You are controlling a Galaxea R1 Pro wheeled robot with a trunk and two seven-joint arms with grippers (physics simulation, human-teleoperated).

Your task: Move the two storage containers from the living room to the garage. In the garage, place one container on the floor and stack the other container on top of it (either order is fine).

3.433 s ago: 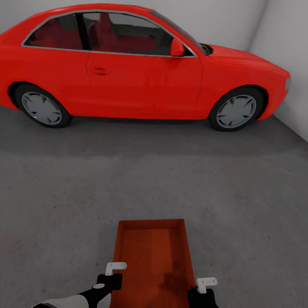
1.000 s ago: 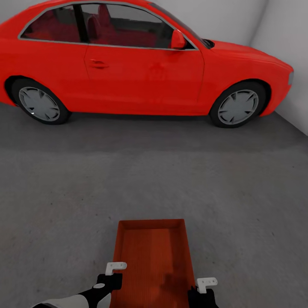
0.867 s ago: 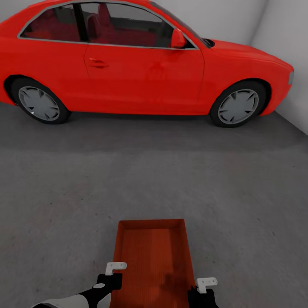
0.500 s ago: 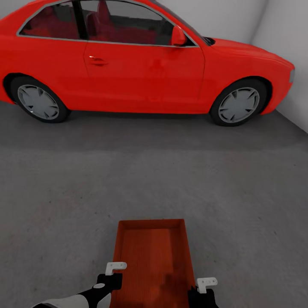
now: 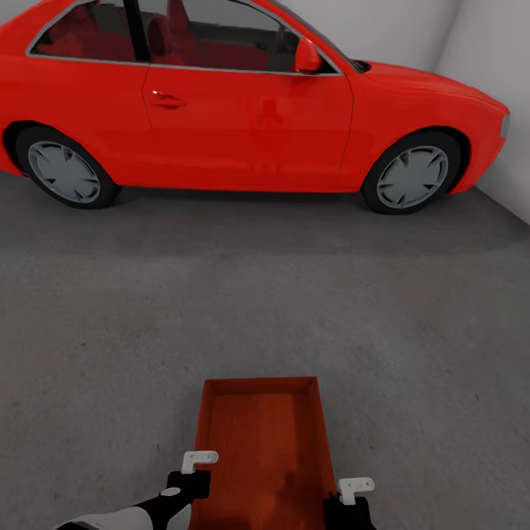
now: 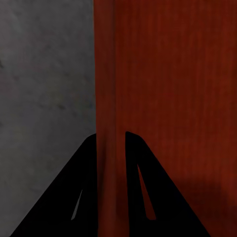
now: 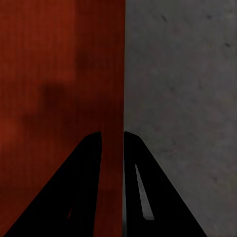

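Storage container [image 5: 259, 449], orange-red and open-topped, carried low ahead of the robot above the grey concrete floor [image 5: 243, 309] of the garage, long axis pointing toward the red car [image 5: 243, 96]. Left gripper [image 6: 111, 140] reaches in from the left side, its two dark fingers [image 6: 89, 163] clamped over the container's left wall. Right gripper [image 7: 113, 140] mirrors it, pinching the right wall. Both forearms lie low and roughly parallel, one along each side of the bin.
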